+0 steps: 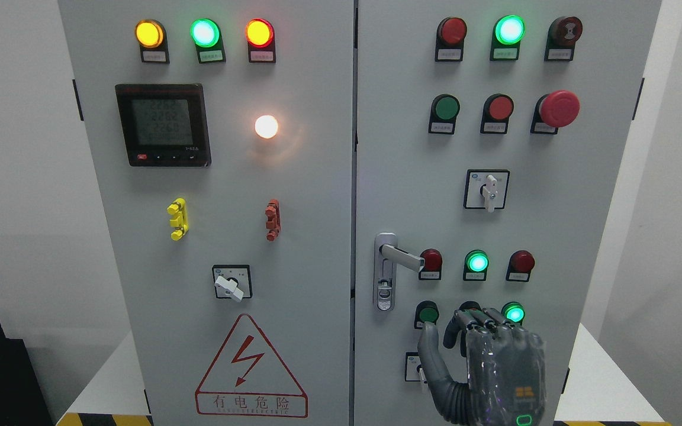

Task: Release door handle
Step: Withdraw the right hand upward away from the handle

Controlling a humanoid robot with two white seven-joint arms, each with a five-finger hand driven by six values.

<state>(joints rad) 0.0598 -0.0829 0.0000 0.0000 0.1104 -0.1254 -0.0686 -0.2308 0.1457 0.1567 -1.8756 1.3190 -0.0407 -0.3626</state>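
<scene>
Door handle: the silver lever sits on the right cabinet door, near its left edge, sticking out to the right towards a dark red lamp.
Robot hand: the right robot hand comes up from the bottom edge, right of the middle, well below the handle and apart from it.
Fingers: loosely curled, thumb out to the left, holding nothing that I can see.
Left arm: not in sight.
Step in hand: by my reckoning the handle is already let go; what's left is drawing the arm clear.
Doing it well: pull straight back from the panel, keeping the fingertips off the green buttons and the small switch just beside the thumb.
Risk: a sideways sweep could press a button or catch the lever.
</scene>
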